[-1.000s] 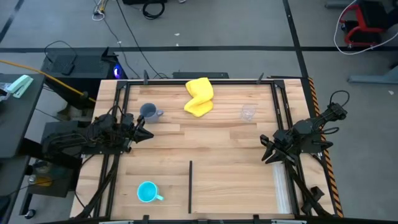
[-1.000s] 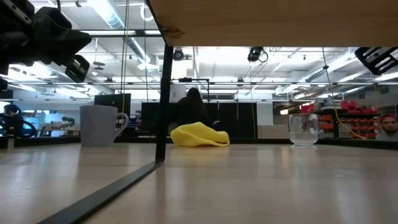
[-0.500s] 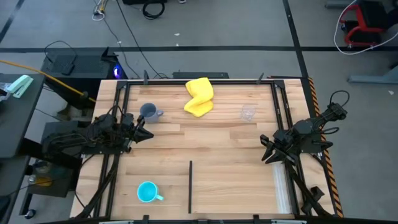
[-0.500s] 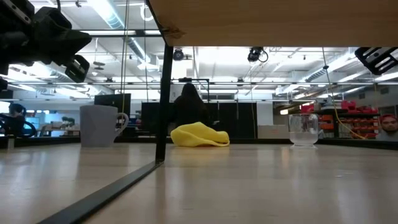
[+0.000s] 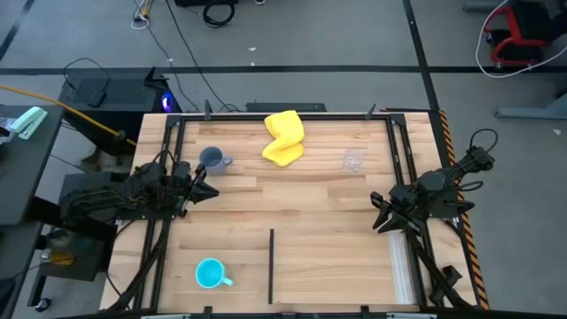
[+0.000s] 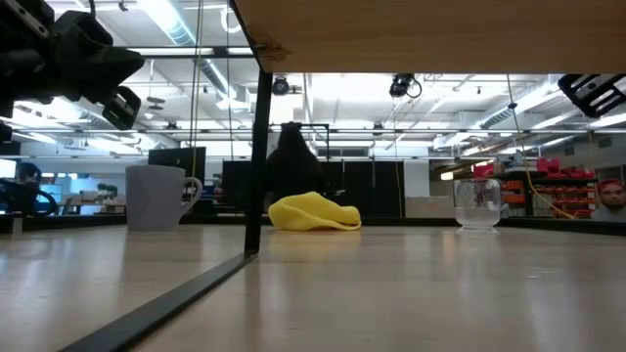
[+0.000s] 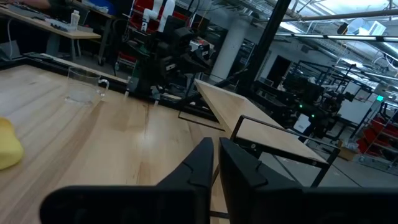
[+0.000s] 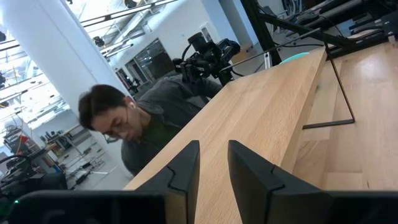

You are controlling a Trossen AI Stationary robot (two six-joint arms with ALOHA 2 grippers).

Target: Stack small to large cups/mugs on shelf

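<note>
Mugs and cup sit unstacked: grey mug (image 5: 211, 159) near the far-left corner, clear cup (image 5: 353, 160) far-right, turquoise mug (image 5: 210, 274) near-left. Left fingers (image 7: 214, 163) nearly pressed together, right fingers (image 8: 211, 163) slightly spread, both empty. Nothing is done yet.

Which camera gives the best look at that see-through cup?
The low view: the clear cup stands side-on, its full outline against the room. The high view shows it as a faint speck; the left wrist view catches it far off; the right wrist view misses it.

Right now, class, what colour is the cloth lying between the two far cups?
Yellow cloth; it shows best in the high view.
</note>
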